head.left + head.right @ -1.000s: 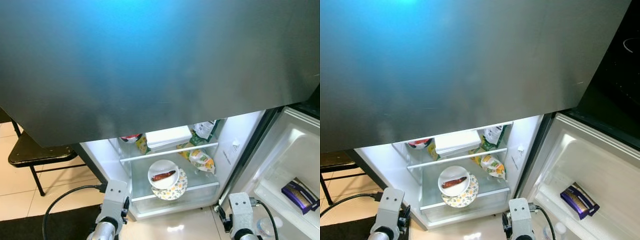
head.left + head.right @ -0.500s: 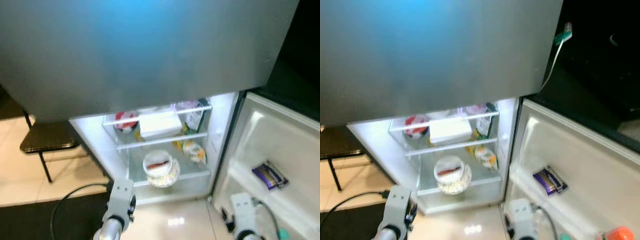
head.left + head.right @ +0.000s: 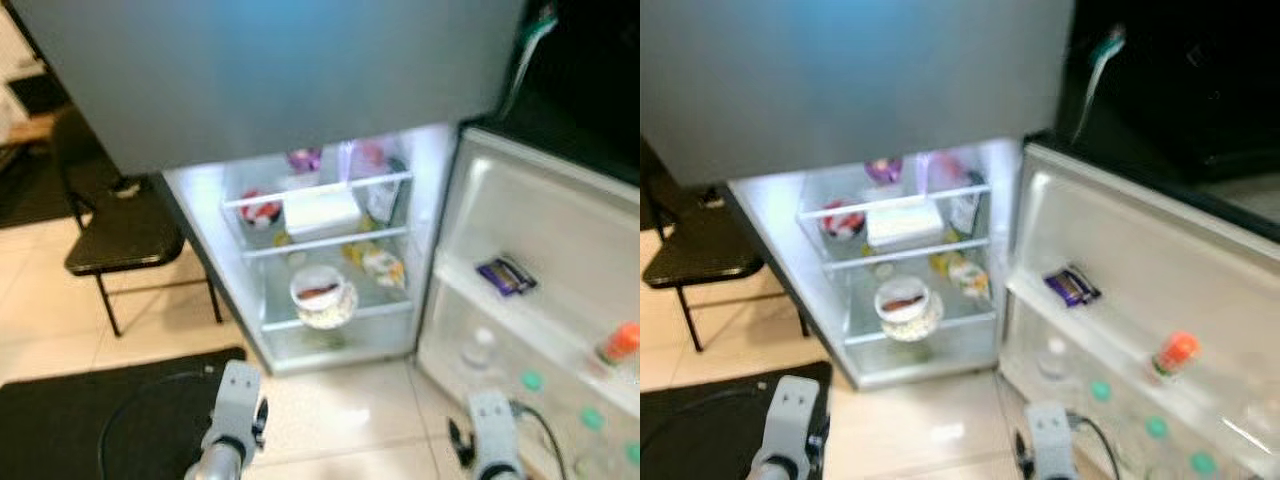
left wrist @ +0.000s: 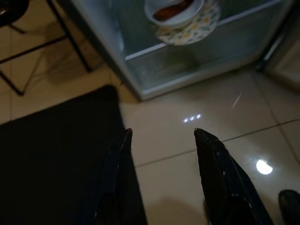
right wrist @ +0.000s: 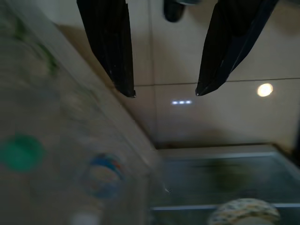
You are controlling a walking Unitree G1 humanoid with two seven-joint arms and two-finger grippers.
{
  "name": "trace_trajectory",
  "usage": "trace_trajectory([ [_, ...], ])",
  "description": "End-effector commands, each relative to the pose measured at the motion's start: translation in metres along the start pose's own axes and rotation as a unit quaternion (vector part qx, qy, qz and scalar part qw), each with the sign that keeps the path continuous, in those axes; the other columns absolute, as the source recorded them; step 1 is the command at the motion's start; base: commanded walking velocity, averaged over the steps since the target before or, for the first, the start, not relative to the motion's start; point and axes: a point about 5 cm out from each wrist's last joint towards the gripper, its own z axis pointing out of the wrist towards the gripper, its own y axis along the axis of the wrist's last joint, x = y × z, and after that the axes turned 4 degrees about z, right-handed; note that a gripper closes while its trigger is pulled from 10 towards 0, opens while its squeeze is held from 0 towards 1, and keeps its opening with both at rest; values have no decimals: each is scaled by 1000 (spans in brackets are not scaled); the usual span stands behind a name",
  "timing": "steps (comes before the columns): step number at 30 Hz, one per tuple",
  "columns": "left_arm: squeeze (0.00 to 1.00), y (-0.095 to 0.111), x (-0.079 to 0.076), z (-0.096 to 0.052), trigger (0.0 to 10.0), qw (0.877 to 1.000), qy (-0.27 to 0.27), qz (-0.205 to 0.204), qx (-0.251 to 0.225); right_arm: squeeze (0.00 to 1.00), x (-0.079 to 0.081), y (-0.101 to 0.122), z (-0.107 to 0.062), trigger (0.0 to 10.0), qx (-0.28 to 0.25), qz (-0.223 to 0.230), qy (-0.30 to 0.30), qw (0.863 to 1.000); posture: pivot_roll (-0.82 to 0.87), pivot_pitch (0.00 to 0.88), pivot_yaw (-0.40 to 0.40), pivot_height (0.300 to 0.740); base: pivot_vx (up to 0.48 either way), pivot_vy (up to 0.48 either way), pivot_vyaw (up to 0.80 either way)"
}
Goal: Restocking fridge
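Note:
The fridge (image 3: 330, 260) stands open ahead, lit inside. On its lower glass shelf sits a white bowl with a sausage (image 3: 320, 291) on a patterned plate (image 4: 187, 28). A white box (image 3: 320, 212), a red-lidded tub (image 3: 260, 210) and snack packets (image 3: 383, 266) fill the shelves above. The open door (image 3: 540, 300) on the right holds a purple packet (image 3: 506, 275), an orange-capped bottle (image 3: 620, 343) and green-capped bottles. My left gripper (image 4: 161, 133) hangs open and empty over the floor near the mat. My right gripper (image 5: 165, 93) hangs open and empty beside the door shelves.
A black folding chair (image 3: 115, 235) stands left of the fridge. A black mat (image 3: 100, 410) lies on the tiled floor at the lower left. The grey upper fridge door (image 3: 270, 70) looms overhead. A toothbrush (image 3: 530, 40) hangs against the dark counter.
The camera has pulled back and tilted down: the fridge looks smaller and further off, more of the door shelves, the mat and the chair have come into view. Both arms still hang low.

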Motion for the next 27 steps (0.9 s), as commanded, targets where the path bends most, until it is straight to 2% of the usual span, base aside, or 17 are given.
trace_trajectory([
  [1, 0, -13, 4, -4, 10000, 1000, 7, 5, 25, 0, 8, -5, -2, 10000, 8, 7, 8, 1000, -111, 128, 61, 740, 0, 0, 0],
  [20, 0, -15, 5, -5, 10000, 1000, 11, 8, 27, 0, 7, -6, -4, 10000, 8, 1, 3, 1000, -113, 133, 61, 740, 0, 0, 0],
  [23, 0, -15, 5, -5, 10000, 1000, 10, 11, 26, 0, 1, -9, -5, 10000, 12, -26, -9, 1000, -114, 132, 60, 740, 0, 0, 0],
  [25, 0, -16, 5, -5, 10000, 1000, 10, 14, 26, 0, -8, -9, -6, 10000, 12, -88, -8, 996, -113, 132, 58, 740, 0, 0, 0],
  [26, 0, -16, 5, -5, 10000, 1000, 10, 14, 26, 0, -8, -9, -6, 10000, 12, -88, -8, 996, -113, 132, 58, 740, 0, 0, 0],
  [27, 0, -16, 5, -5, 10000, 1000, 10, 14, 26, 0, -12, -8, -6, 10000, 10, -112, -5, 994, -114, 132, 58, 740, 0, 0, 0],
])
